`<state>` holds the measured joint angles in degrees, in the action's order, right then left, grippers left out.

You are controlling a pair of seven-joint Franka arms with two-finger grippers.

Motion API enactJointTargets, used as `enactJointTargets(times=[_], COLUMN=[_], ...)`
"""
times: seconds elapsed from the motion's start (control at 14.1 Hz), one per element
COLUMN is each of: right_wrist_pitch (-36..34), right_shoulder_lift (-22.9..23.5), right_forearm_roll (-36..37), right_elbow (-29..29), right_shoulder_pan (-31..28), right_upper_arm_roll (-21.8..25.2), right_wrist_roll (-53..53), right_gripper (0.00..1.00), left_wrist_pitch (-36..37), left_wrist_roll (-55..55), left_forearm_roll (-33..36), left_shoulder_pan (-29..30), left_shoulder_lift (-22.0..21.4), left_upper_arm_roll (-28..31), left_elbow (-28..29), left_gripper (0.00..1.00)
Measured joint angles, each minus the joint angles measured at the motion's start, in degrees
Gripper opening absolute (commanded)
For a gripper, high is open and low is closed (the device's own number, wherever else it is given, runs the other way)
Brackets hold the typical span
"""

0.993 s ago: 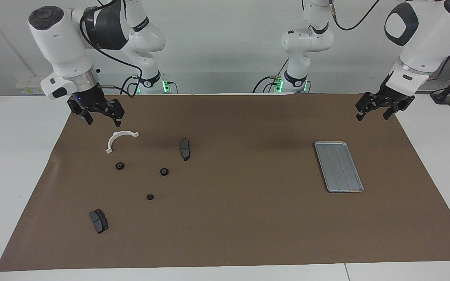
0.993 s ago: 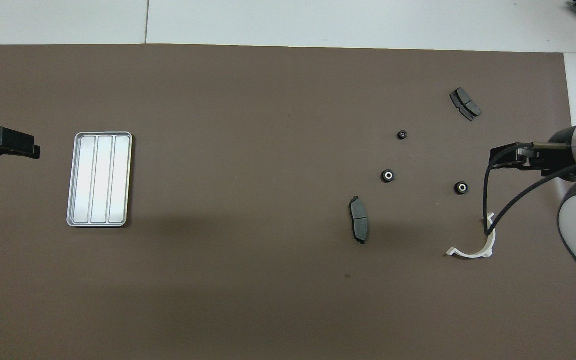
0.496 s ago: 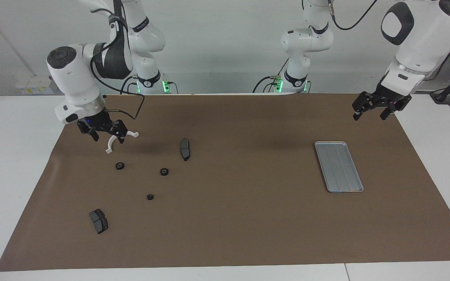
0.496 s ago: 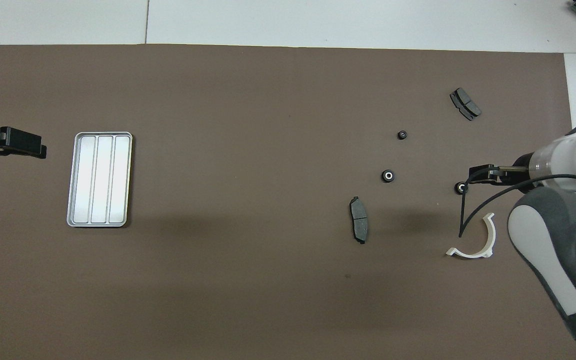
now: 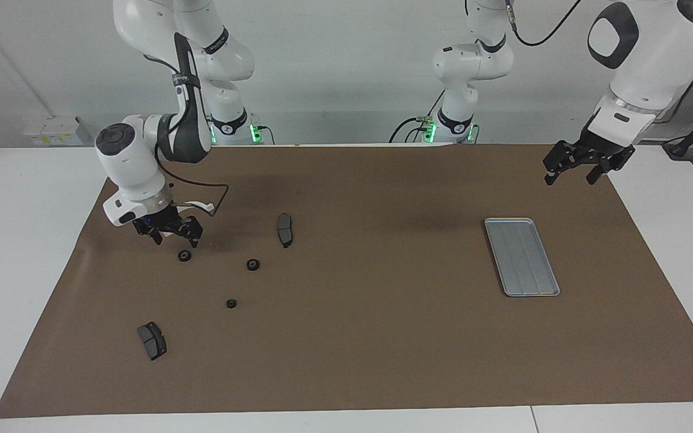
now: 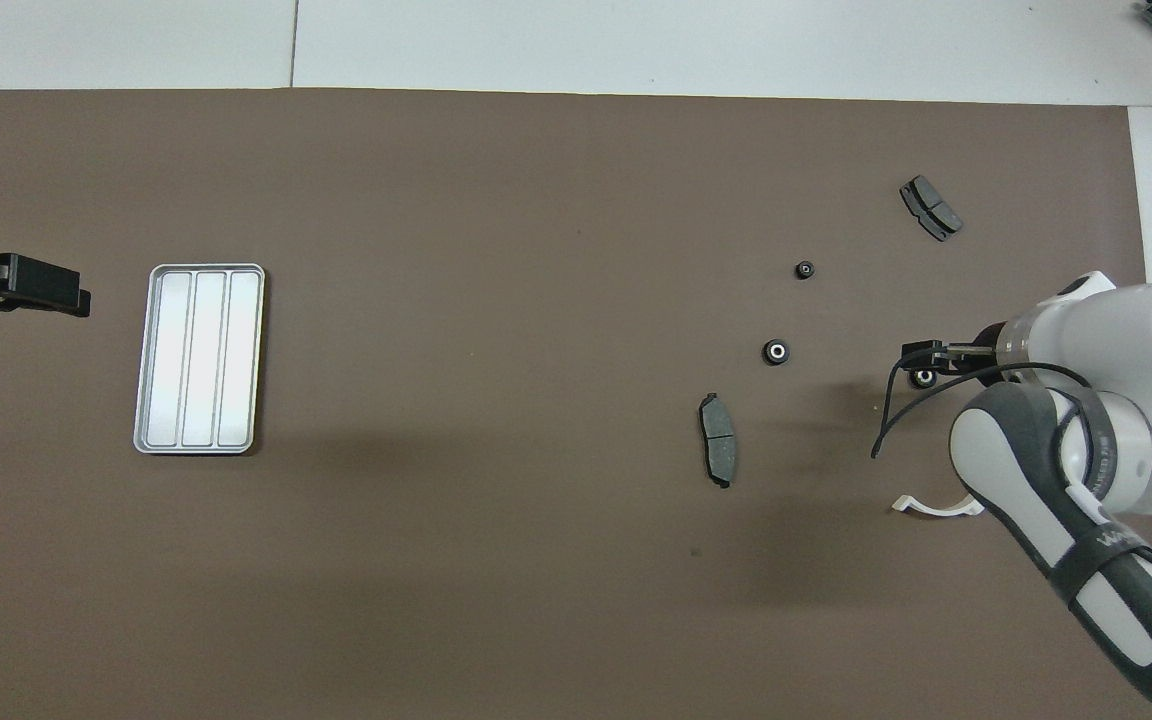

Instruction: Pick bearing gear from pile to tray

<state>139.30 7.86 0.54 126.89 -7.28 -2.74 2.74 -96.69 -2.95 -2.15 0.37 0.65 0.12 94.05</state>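
Black two-finger right gripper [image 5: 172,236] hangs with fingers spread, empty, just above the small black round bearing gear [image 5: 184,255] nearest the right arm's end of the brown paper mat [image 5: 370,349]. Two more gears [image 5: 253,264] lie nearby. Left gripper [image 5: 581,167] waits open, above the mat near the silver-grey metal tray [image 5: 522,257].

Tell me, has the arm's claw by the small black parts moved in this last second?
Yes. The right gripper has come down and away from the robots and now hangs just above the nearest gear.
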Motion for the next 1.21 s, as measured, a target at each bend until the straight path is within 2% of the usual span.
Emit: enactJointTargets(times=[0.28,0.35,0.64,0.85,0.92,1.21], right_wrist_pitch=[4.1,4.7,6.2,6.2,6.2,5.8], right_shoulder_lift=[1.9,1.9,1.9,1.6,1.5,1.4], right_forearm_roll=[0.0,0.0,0.0,0.0,0.0,-0.1], right_elbow=[2.6,3.2,4.4,4.5,4.5,3.6], right_shoulder_pan=[-0.1,-0.1,-0.1,-0.2,-0.3,0.0], right_upper_arm_roll=[0.0,0.0,0.0,0.1,0.1,-0.6], right_wrist_roll=[-0.3,-0.4,-0.6,-0.7,-0.7,0.1], right_gripper=[1.00,0.96,0.54,0.13,0.05,0.05], left_wrist_pitch=[-2.0,-2.8,-3.6,-5.5,-5.9,-6.2], left_wrist_roll=[0.0,0.0,0.0,0.0,0.1,0.7], left_forearm_roll=[0.0,0.0,0.0,0.0,0.0,0.0], left_shoulder_pan=[0.1,0.1,0.1,0.1,0.1,0.1], left_shoulder_lift=[0.0,0.0,0.0,0.2,0.3,0.7], left_upper_arm_roll=[0.2,0.3,0.3,0.4,0.4,0.4], left_elbow=[0.0,0.0,0.1,0.8,1.1,1.5], left_gripper=[1.00,1.00,1.00,1.00,1.00,1.00])
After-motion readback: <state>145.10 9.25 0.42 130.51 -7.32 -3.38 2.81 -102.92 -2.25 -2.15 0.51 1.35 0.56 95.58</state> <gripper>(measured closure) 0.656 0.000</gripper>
